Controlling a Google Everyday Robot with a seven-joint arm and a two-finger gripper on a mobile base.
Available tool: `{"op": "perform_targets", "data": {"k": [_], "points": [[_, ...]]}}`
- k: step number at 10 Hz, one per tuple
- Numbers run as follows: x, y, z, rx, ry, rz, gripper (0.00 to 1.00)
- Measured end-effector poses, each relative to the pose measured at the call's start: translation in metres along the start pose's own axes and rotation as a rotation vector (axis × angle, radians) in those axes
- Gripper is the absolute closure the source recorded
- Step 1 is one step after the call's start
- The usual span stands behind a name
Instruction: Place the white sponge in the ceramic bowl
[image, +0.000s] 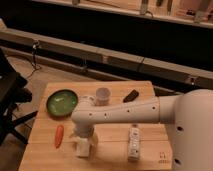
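A: Camera view, one frame. Where is the arm?

B: The white arm (131, 112) enters from the lower right of the frame and reaches left across the wooden table (110, 156). The gripper (83, 136) hangs at its end, lower left of centre, pointing down at the table top.

A: Gripper state?

B: Cannot tell. The wrist covers it from above, so the frame does not show whether it is wide, narrow or holding anything.

A: White sponge?

B: The white sponge (84, 149) lies on the table directly under the gripper, in the lower left of the frame. Its upper part is hidden by the wrist. Whether the two touch cannot be judged.

A: Ceramic bowl?

B: The ceramic bowl (62, 103), green and glossy, sits on the left side of the table, above and left of the sponge and apart from it.

A: Other items?

B: An orange carrot (59, 136) lies just left of the sponge, below the bowl. A translucent cup (103, 94) stands upright to the right of the bowl, beside the arm. A small dark object (131, 95) lies further right, near the table's far edge. A white remote control lies flat to the right of the sponge, below the arm.
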Motion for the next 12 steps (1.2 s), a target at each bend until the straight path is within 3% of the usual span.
{"op": "perform_targets", "data": {"k": [5, 9, 12], "points": [[-0.001, 0.000, 0.025, -0.065, -0.011, 0.014, 0.20], [0.003, 0.020, 0.040, -0.066, -0.042, 0.065, 0.22], [0.001, 0.028, 0.043, -0.050, -0.047, 0.073, 0.47]]}}
